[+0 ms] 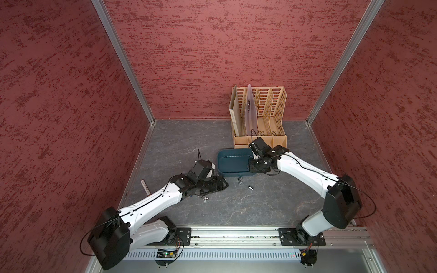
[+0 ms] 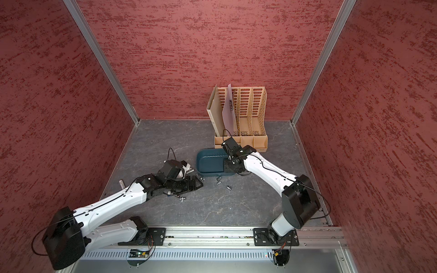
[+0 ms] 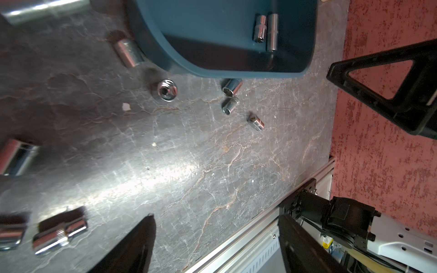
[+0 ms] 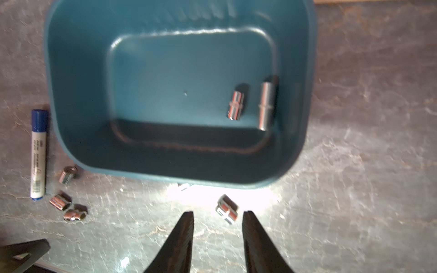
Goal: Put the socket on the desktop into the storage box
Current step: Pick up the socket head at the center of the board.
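Observation:
The dark teal storage box (image 1: 223, 163) (image 4: 165, 82) stands mid-desk with two chrome sockets (image 4: 236, 105) lying inside. My right gripper (image 1: 251, 166) (image 4: 217, 214) hangs over the box's near right corner, jaws open and holding nothing. One socket (image 4: 227, 209) shows between its tips, touching neither finger; I cannot tell whether it lies on the desktop or is in the air. Three more sockets (image 1: 240, 181) lie just in front of the box. My left gripper (image 1: 222, 184) (image 3: 217, 227) is low over the desk left of them, wide open and empty.
Further sockets (image 1: 205, 199) (image 3: 60, 232) lie beside the left wrist, and one (image 3: 128, 52) rests against the box. A blue-capped marker (image 4: 39, 153) lies left of the box. A tan file rack (image 1: 260, 113) stands right behind it. A white cylinder (image 1: 144, 185) lies by the left wall.

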Controlling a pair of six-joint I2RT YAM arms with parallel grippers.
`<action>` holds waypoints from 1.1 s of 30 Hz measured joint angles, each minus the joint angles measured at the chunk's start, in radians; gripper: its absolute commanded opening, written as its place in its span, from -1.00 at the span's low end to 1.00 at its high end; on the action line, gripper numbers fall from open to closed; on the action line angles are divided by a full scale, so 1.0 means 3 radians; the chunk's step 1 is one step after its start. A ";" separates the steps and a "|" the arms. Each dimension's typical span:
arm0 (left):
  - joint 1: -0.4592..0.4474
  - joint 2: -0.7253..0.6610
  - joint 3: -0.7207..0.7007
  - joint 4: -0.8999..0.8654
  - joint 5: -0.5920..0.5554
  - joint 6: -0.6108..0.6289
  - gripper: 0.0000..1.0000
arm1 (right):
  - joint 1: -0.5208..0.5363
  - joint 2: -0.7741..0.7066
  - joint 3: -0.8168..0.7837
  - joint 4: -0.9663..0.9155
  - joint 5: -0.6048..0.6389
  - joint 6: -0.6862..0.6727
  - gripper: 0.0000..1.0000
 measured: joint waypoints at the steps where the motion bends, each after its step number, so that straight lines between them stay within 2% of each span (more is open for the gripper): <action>1: -0.0028 0.0024 0.0000 0.0020 0.0013 0.0001 0.69 | 0.0004 -0.0043 -0.0057 0.0001 0.0000 0.0000 -0.22; 14: -0.0351 0.0365 0.0000 0.0243 0.0028 0.0014 0.70 | 0.0064 -0.0220 -0.0604 0.0123 -0.0046 0.0008 -0.14; 33: -0.0381 0.0375 -0.0191 0.0390 0.0015 -0.0004 0.70 | 0.0181 0.0061 -0.0856 0.0539 -0.0226 -0.0010 -0.15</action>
